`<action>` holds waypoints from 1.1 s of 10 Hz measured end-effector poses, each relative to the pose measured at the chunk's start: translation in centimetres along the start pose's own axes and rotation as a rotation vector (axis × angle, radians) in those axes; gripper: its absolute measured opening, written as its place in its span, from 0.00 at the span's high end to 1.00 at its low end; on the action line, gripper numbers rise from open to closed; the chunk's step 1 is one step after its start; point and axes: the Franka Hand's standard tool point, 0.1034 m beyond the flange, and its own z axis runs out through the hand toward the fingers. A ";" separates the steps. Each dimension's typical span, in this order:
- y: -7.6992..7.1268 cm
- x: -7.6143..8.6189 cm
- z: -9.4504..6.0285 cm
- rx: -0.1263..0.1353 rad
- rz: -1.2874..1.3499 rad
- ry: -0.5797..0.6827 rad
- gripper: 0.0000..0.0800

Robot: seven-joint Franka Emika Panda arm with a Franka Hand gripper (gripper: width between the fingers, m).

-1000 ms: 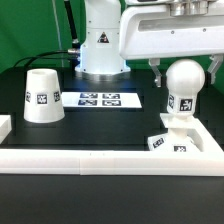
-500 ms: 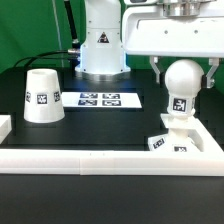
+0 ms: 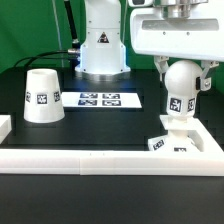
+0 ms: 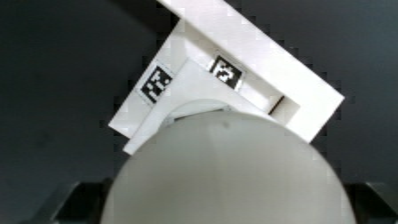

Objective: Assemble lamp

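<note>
While the bulb (image 3: 181, 88) is standing with its stem on the flat square base (image 3: 170, 144), the pincer (image 3: 184, 76) is clasping its ball head from above. The two dark fingers (image 3: 160, 70) are pressing against opposite sides of the ball, parted only as wide as the ball itself. The bulb is tilting slightly, and a black-and-white tag on its neck is facing the exterior camera. How deeply the stem is seating in the base cannot be told. The ball head is lying directly between the fingertips, with the base straight below the pincer.

In the wrist view the bulb's rounded white head is filling the foreground, and the fingers are showing only as dark slivers at either side of it. The tagged base (image 4: 187, 100) is appearing beyond the head on the dark tabletop (image 4: 54, 60).

The base is sitting just inside the white rail (image 3: 100, 160), which is running across the tabletop. The shade (image 3: 42, 97) is standing wide end down, well apart from the pincer, toward the exterior view's left. Farther back, between shade and bulb, the marker board (image 3: 100, 99) is lying flat, just in front of the arm's white pedestal (image 3: 100, 45).
</note>
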 end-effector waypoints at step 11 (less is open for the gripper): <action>0.1 0.2 0.0 -0.004 -0.753 0.004 0.13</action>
